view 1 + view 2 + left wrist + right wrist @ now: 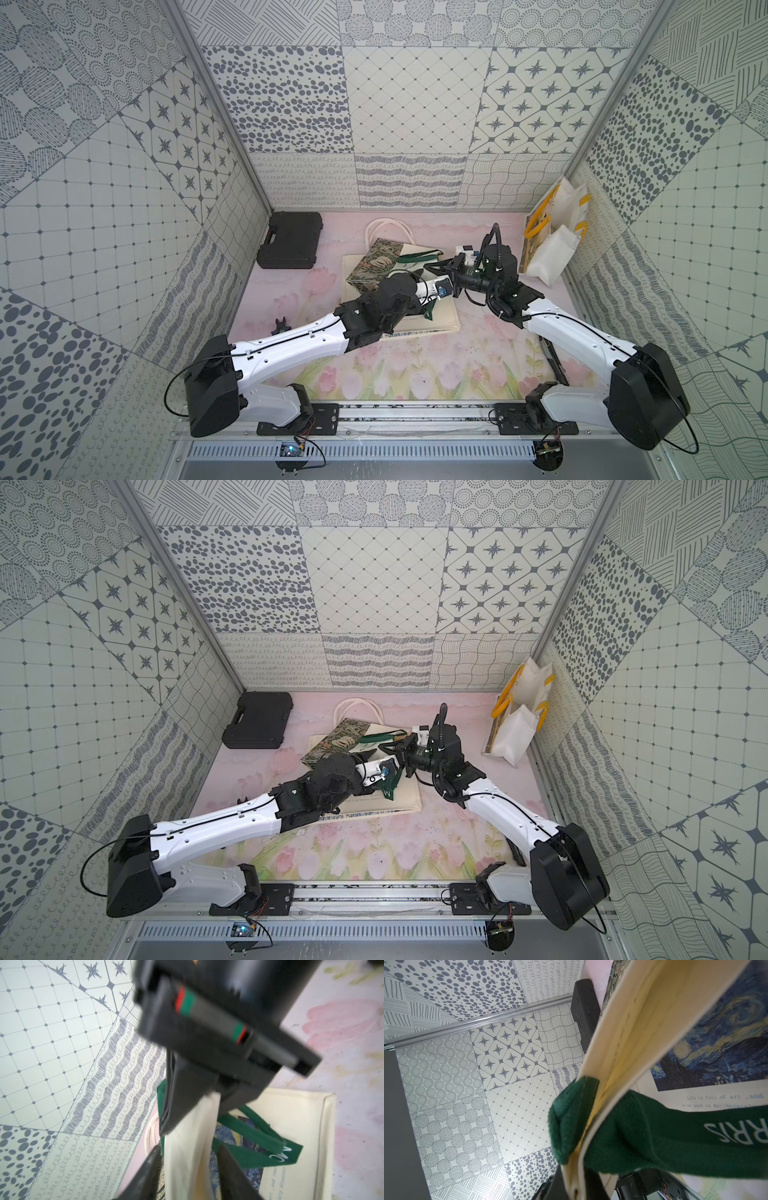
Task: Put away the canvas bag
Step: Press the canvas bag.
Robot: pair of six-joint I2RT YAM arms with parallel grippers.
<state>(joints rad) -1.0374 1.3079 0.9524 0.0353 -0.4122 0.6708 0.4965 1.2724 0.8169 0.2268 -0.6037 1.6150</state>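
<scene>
Canvas bag (pixel 444 318), cream with green webbing handles (pixel 643 1142), lay mid-worktop (pixel 374 374), its mouth edge raised off the rest of the cloth. The right hand (pixel 572 1188) was clenched on that rim, just beside a handle root. The left hand (pixel 187 1178) straddled a cream edge, with fabric between its fingers (pixel 234 1178), but it stood open, not pinching. The cloth looked light, soft and limp. It would likely sag and fold wherever unsupported, and seemed unlikely to break. The stitched rim near the handle roots seemed the firmest hold, with two spaced grips keeping the mouth taut.
</scene>
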